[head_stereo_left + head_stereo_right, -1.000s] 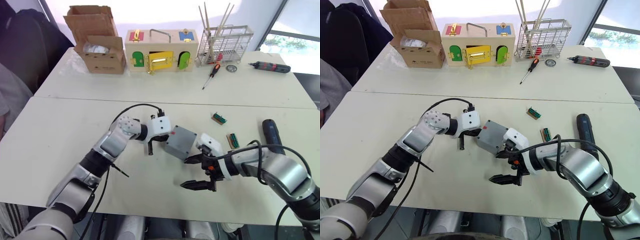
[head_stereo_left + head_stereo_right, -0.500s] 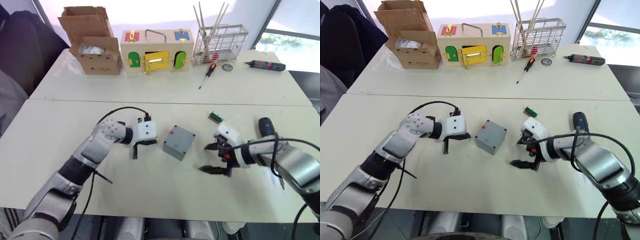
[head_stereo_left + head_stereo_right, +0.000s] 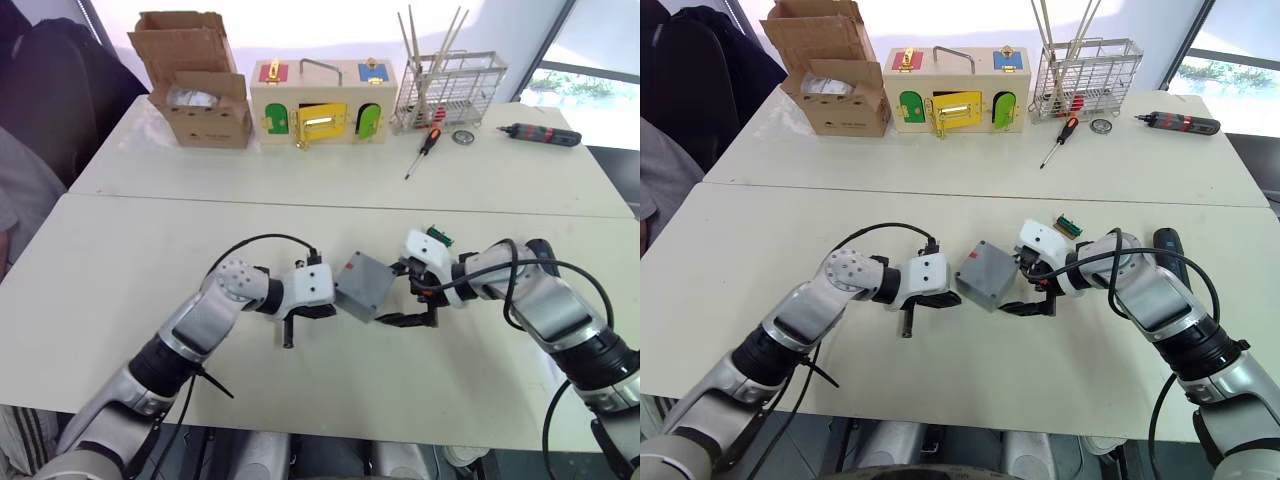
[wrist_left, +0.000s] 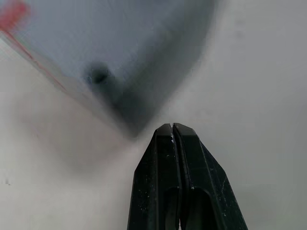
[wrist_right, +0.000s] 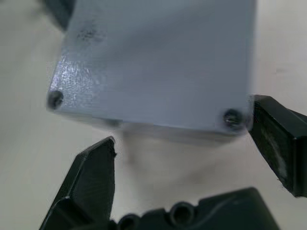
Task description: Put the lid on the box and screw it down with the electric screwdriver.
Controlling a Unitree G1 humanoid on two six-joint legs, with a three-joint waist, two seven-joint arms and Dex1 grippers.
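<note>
At mid-table (image 3: 120,250) sits the box (image 3: 364,285), grey, lid (image 5: 163,62) on top w/ corner screw holes. Left claw (image 4: 171,132), fingers pressed together, tip just beside the box's corner on its left side, holding nothing. Right claw (image 5: 192,143) on the box's opposite side, fingers spread wide apart; one fingertip (image 5: 268,129) touches or nearly touches the lid's corner. Electric screwdriver (image 3: 1170,250) lies well right of the box, partly behind the right arm.
</note>
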